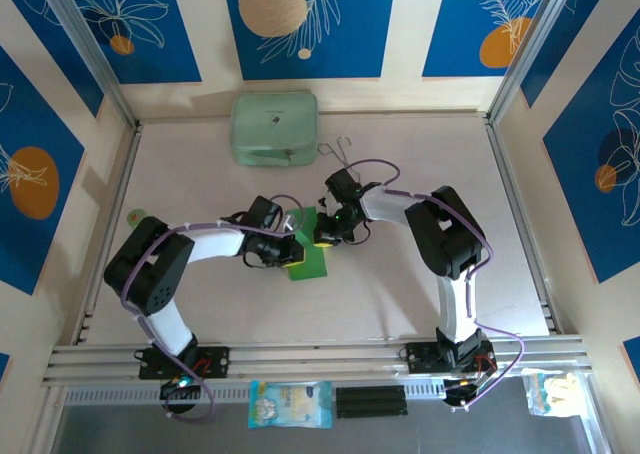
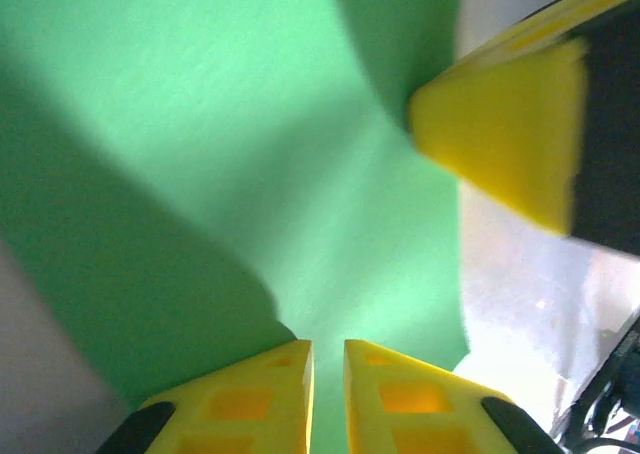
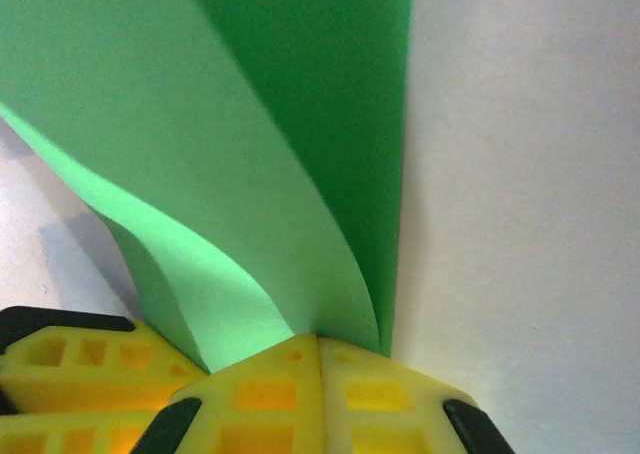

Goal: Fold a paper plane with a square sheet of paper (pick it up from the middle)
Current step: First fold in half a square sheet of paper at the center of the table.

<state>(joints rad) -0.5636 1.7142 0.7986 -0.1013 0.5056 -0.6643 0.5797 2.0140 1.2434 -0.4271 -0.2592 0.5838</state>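
Note:
The square sheet of paper (image 1: 311, 262), bright green, lies mid-table between my two grippers with one side curled up. My right gripper (image 1: 322, 237) is shut on the sheet's raised edge. In the right wrist view the paper (image 3: 250, 164) bends over into the closed right gripper (image 3: 320, 340). My left gripper (image 1: 293, 250) sits low over the sheet (image 2: 230, 144) from the left. The left gripper (image 2: 328, 346) stands a narrow slit apart, green showing through the gap, nothing pinched. A right finger (image 2: 500, 134) shows in the left wrist view at upper right.
A pale mint case (image 1: 274, 128) lies at the back of the table, with thin wire tongs (image 1: 338, 152) beside it on the right. Metal frame rails (image 1: 300, 359) run along the front edge and sides. Plastic packets (image 1: 290, 404) lie below the front rail.

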